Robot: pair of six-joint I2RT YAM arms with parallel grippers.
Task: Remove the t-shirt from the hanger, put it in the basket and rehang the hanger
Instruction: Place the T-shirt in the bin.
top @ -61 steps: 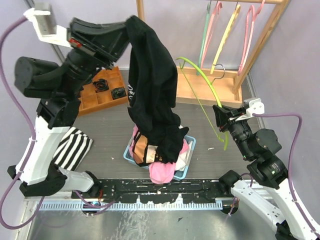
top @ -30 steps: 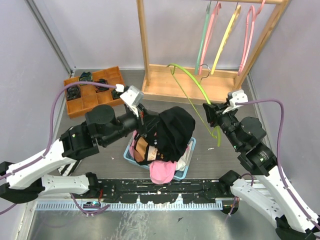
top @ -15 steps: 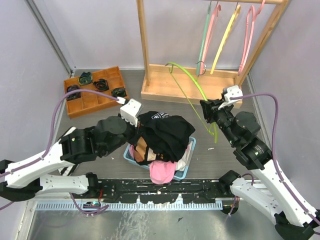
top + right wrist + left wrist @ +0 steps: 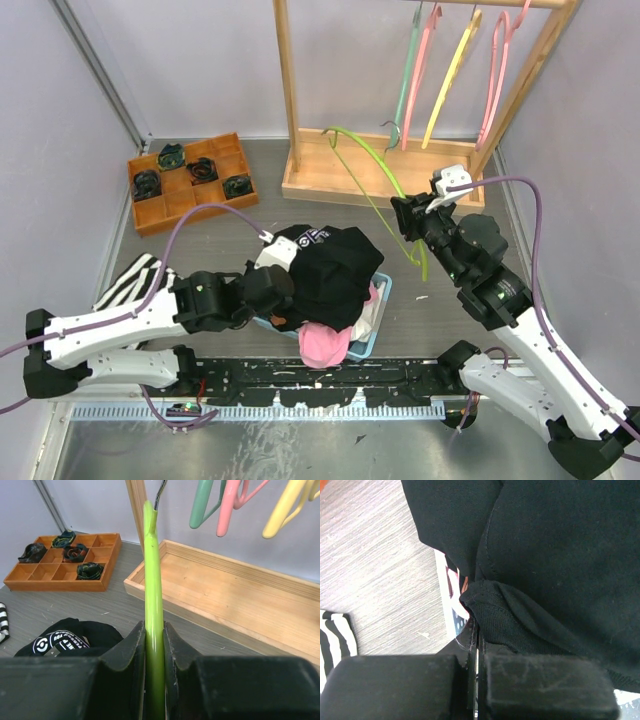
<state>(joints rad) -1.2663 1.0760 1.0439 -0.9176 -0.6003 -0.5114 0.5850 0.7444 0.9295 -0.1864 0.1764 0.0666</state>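
The black t-shirt (image 4: 330, 272) lies bunched on top of the clothes in the blue basket (image 4: 378, 322), free of the hanger. It fills much of the left wrist view (image 4: 555, 565). My left gripper (image 4: 283, 300) is low at the basket's left side, shut on a fold of the t-shirt (image 4: 485, 605). My right gripper (image 4: 410, 222) is shut on the bare lime-green hanger (image 4: 375, 165) and holds it up near the wooden rack. In the right wrist view the hanger's arm (image 4: 153, 595) runs up between the jaws, with the t-shirt (image 4: 70, 636) below left.
A wooden rack (image 4: 380, 170) at the back carries green, pink and yellow hangers (image 4: 450, 70). An orange tray (image 4: 190, 180) with small dark items sits back left. A striped garment (image 4: 130, 285) lies on the table at left. A pink cloth (image 4: 325, 345) hangs over the basket's front.
My left arm has come down from high up, lowering the black t-shirt onto the basket pile. My right gripper has kept the green hanger near the rack.
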